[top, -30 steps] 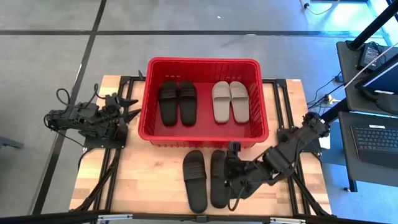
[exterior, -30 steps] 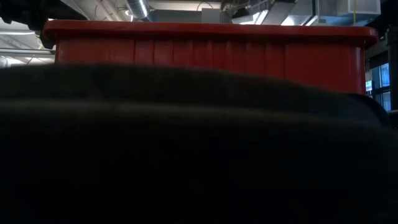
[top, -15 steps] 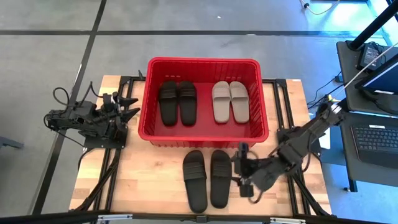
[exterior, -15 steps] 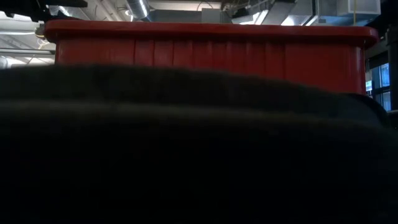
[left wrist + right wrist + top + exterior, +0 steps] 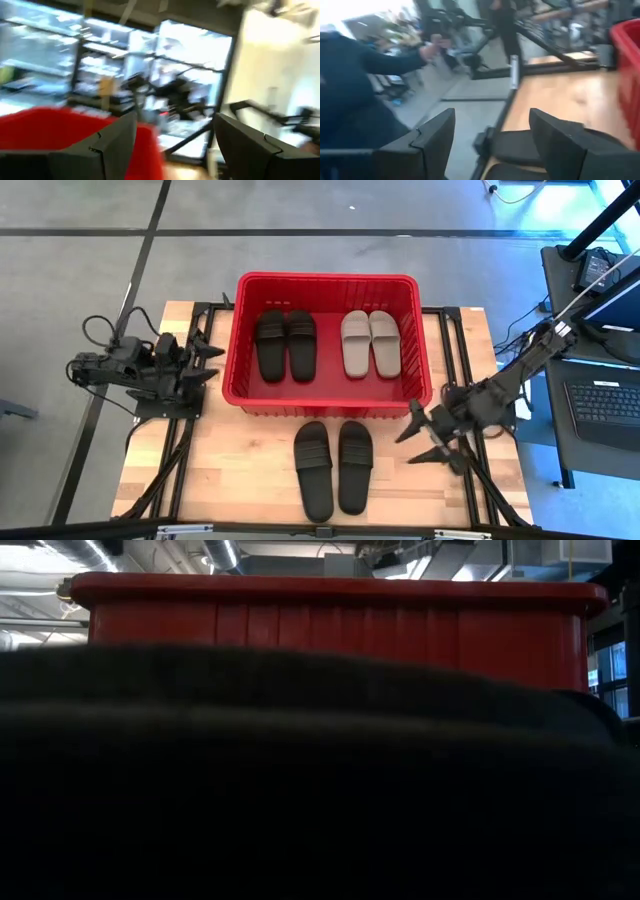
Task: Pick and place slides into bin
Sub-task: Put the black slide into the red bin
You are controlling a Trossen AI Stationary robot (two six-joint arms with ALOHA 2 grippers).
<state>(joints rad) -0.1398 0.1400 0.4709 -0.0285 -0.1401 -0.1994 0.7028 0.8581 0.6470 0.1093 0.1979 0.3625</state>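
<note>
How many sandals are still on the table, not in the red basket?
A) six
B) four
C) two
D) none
C: two black sandals lie side by side on the wooden table in front of the red basket, which already holds a black pair and a beige pair.

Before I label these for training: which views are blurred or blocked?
High view: sharp, evenly lit, with the red bin and both black slides on the table clear. Low view: a dark shape fills most of the picture, leaving only the bin's front wall. Left and right wrist views: motion-blurred backgrounds, smeared worst on the left.
</note>
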